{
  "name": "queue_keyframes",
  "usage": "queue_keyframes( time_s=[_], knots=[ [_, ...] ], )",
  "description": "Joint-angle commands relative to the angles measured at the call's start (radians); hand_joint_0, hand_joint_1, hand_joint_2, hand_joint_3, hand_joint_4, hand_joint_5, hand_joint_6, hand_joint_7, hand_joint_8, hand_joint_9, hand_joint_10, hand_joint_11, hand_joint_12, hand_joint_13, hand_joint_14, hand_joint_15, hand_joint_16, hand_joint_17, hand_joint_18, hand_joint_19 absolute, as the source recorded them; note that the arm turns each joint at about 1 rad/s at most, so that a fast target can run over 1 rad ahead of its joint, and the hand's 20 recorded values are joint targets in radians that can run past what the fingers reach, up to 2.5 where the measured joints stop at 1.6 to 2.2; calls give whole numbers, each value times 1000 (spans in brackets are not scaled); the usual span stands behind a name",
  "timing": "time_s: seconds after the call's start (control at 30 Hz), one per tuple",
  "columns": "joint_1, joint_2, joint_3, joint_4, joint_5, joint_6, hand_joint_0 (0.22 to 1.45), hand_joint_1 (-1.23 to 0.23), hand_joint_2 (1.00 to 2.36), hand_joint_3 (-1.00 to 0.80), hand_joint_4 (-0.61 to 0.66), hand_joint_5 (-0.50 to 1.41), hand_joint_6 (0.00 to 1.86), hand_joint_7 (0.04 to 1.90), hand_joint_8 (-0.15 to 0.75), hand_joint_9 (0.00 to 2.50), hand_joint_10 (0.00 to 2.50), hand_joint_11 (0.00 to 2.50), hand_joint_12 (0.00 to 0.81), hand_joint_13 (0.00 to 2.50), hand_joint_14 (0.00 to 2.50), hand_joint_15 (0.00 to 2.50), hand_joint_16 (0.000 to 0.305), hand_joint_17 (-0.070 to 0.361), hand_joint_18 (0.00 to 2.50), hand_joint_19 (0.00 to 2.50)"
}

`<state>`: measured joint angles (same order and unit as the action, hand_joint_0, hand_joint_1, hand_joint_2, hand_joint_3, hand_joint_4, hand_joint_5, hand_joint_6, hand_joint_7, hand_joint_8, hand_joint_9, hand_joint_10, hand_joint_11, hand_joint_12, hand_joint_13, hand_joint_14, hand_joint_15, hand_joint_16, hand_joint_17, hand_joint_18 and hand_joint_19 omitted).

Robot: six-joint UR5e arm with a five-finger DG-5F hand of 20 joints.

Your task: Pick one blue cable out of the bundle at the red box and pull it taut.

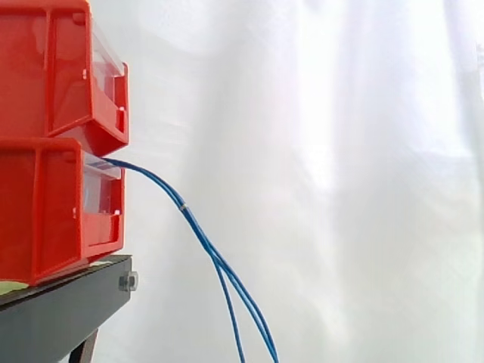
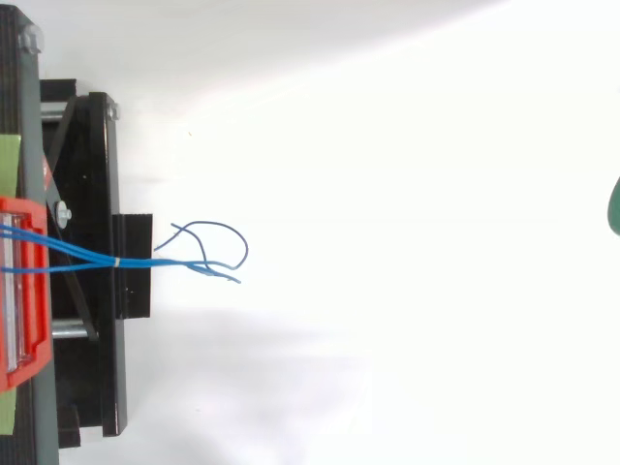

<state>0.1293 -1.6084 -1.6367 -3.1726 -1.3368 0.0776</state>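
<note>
I see the bundle of blue cables coming out of the front of the lower red box, which sits under a second red box on the black stand. A small white band ties the strands just beyond the box. Below it they droop slack and split apart against the white curtain. From above, the loose ends curl into a loop. A dark green shape sits at the right edge, well apart from the cables. I cannot tell the hand's pose or state.
</note>
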Motion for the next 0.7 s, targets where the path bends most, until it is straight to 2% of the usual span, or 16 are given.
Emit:
queue_keyframes(
  time_s=[0.0,0.17,0.2,0.27,0.33,0.37,0.43,0.57,0.67],
  knots=[
    [4,-1,0,0,-1,-2,522,-486,1000,-500,276,-233,502,753,265,0,0,0,349,0,0,0,69,155,0,12],
    [6,-8,-2,45,-1,-24,522,-484,1000,-500,278,-232,502,755,269,0,0,0,349,0,0,0,69,154,0,16],
    [7,-10,-11,88,7,-35,522,-485,1000,-500,281,-231,502,763,271,0,0,0,348,0,0,0,69,155,0,22],
    [9,-10,-20,132,24,-45,522,-485,1000,-500,284,-230,502,768,276,0,0,0,349,0,0,2,69,155,0,29],
    [13,-10,-45,201,59,-59,523,-485,1000,-500,286,-228,502,772,277,0,0,0,350,0,0,7,69,155,0,35],
    [18,-10,-69,252,91,-68,523,-485,1000,-500,286,-228,502,771,277,0,0,0,350,0,0,7,69,154,0,28],
    [23,-10,-97,298,122,-78,523,-486,1000,-500,286,-228,502,775,277,0,0,0,350,0,0,4,69,155,0,35],
    [30,-41,-114,341,157,-78,523,-487,1000,-500,289,-226,502,778,281,0,1,0,353,0,0,13,69,155,0,43],
    [32,-73,-114,347,157,-67,524,-491,1000,-500,285,-226,502,780,284,0,0,0,355,0,0,19,69,154,0,47]
  ],
)
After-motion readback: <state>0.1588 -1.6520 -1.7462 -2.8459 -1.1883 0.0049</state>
